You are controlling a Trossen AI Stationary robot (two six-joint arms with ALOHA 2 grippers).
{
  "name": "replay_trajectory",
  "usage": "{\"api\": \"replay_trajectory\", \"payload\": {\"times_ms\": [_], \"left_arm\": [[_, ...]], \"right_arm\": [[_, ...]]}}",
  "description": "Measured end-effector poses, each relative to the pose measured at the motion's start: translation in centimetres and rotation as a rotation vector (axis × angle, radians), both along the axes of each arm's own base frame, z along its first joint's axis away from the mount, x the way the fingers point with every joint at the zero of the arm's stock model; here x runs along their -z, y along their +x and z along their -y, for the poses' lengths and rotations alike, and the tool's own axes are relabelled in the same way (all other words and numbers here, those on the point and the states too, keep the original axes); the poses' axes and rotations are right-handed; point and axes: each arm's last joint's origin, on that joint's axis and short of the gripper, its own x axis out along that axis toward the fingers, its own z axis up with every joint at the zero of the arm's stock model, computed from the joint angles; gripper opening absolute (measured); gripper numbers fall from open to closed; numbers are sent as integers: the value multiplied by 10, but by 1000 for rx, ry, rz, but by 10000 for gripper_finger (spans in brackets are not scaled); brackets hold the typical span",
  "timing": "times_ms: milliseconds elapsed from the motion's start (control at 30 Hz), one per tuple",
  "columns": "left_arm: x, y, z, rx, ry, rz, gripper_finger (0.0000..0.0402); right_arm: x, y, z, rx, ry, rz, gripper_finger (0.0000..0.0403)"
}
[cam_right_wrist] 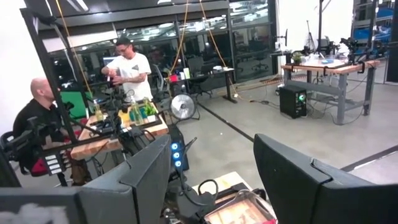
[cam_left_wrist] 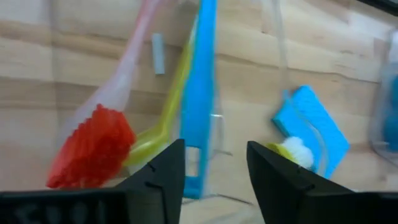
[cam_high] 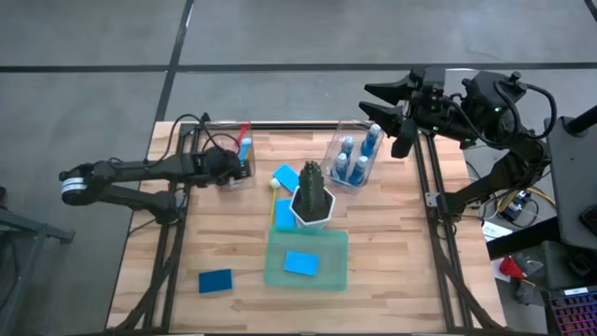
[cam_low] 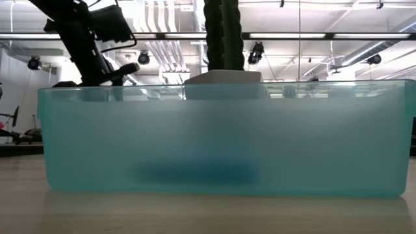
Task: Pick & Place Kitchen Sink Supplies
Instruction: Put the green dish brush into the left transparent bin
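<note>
My left gripper (cam_high: 235, 170) (cam_left_wrist: 214, 171) is open at the clear bin (cam_high: 235, 154) at the table's far left. That bin holds a red brush (cam_left_wrist: 93, 149), a yellow brush (cam_left_wrist: 163, 121) and a blue brush (cam_left_wrist: 202, 93) that lean against its walls. The blue brush's lower end stands between my fingers. Small bottles of blue liquid (cam_high: 357, 154) stand in a second clear bin. Blue sponges lie on the table (cam_high: 215, 280) (cam_high: 284, 175) and in the green tray (cam_high: 300, 263). My right gripper (cam_high: 399, 121) (cam_right_wrist: 211, 180) waits open, raised past the far right edge. My left gripper has the blue brush's lower end (cam_left_wrist: 194, 180) close beside one finger (cam_left_wrist: 163, 177), with a wide gap to the other finger. Whether that finger touches the brush, I cannot tell. The fingers slant down into the bin from the table's left.
A dark green plant in a white pot (cam_high: 312, 198) stands mid-table, behind the green tray (cam_high: 276, 271) (cam_low: 221, 136). Another yellow brush (cam_high: 273, 201) lies left of the pot, beside a blue sponge (cam_high: 284, 215). Bare wood shows on the near left and the right.
</note>
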Motion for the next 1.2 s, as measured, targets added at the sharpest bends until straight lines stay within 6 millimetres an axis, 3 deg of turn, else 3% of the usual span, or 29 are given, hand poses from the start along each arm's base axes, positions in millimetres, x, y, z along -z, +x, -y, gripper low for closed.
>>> {"api": "replay_trajectory", "payload": {"times_ms": [300,567,767,900,1200], "left_arm": [[-38,12,-1,152,94,53,183],[-65,24,15,573,17,151,181],[-68,27,29,719,-68,204,179],[-63,30,27,589,-97,202,179],[-40,56,24,513,-106,130,178]], "right_arm": [[1,0,0,1,-16,-18,224],[4,1,0,1,-21,-48,228],[4,1,0,3,-43,-55,224],[4,1,0,3,-43,-55,221],[6,4,0,11,-41,-65,219]]}}
